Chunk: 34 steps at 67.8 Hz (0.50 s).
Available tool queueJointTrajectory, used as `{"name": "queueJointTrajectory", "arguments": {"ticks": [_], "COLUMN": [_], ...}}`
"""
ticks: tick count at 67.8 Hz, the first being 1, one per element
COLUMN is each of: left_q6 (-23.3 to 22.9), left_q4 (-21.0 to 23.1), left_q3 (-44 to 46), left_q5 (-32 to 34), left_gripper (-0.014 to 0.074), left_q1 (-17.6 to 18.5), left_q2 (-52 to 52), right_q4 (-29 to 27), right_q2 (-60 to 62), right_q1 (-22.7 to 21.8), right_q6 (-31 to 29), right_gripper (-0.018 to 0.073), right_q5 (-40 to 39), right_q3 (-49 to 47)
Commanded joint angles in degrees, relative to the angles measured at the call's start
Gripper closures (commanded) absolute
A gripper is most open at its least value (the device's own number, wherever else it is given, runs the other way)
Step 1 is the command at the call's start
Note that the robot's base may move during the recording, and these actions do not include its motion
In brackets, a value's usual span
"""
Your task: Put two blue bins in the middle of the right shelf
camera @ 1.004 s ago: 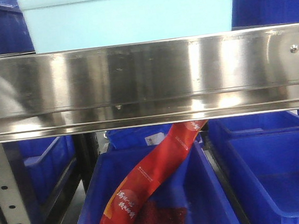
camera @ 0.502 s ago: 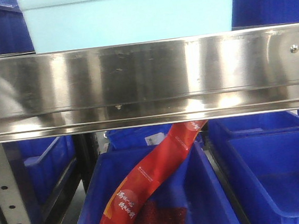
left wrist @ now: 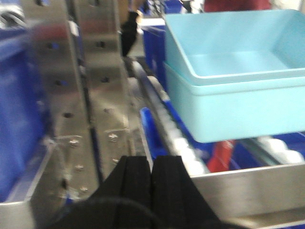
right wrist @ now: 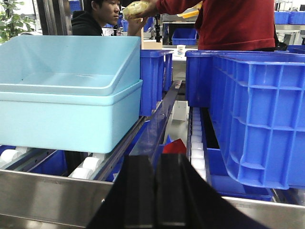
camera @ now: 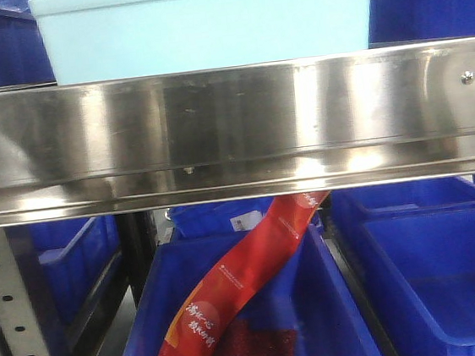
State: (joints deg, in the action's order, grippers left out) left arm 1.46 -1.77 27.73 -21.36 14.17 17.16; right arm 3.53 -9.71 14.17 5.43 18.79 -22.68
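Ahead of both grippers, on the shelf: the scene runs as follows.
Shelf tier: the steel rack's front rail [camera: 232,127] spans the front view just below the bins; roller tracks [right wrist: 90,163] run away from the right gripper, and a perforated upright [left wrist: 57,86] stands up-left of the left gripper.
Dark blue crates: one large crate [right wrist: 257,114] sits on the rollers to the right of the right gripper; further ones [camera: 436,285] fill the tier below the rail.
Two blue bins: the pale bins [right wrist: 66,90] are nested one inside the other, resting on the rollers beyond the rail, up-left of the right gripper and up-right of the left gripper [left wrist: 151,183].
Red packet: a long red bag [camera: 241,288] hangs from under the rail into a lower crate.
Left gripper: fingers pressed together, empty, apart from the bins.
Right gripper [right wrist: 155,191]: fingers pressed together, empty, near the rail.
People: two figures [right wrist: 228,24] stand behind the shelf.
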Motion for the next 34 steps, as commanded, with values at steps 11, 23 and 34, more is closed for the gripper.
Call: {"name": "queueJointTrajectory", "arguments": {"ticks": [11,23,34], "left_q6": [3.97,3.97,3.85], "left_q4": [4.24,4.24,5.21], "left_q3": [-13.57,-24.14,-27.73], "left_q5": [9.16,13.46,19.45], "left_gripper": [0.0707,0.0707,0.0707], "left_q1": [-5.94,-6.05,-6.05], "left_q2": [-10.89,-17.16,-17.16], "right_q4": [0.71,0.71,0.71], "right_q2": [0.31,0.31,0.31], "right_q1": [-0.28,-0.28,-0.28], "right_q6": [-0.41,-0.41,-0.41], "right_gripper": [0.0721,0.0721,0.0721], "right_q5": [-1.25,-1.25,-1.25], "right_q3": [0.20,0.20,0.20]}}
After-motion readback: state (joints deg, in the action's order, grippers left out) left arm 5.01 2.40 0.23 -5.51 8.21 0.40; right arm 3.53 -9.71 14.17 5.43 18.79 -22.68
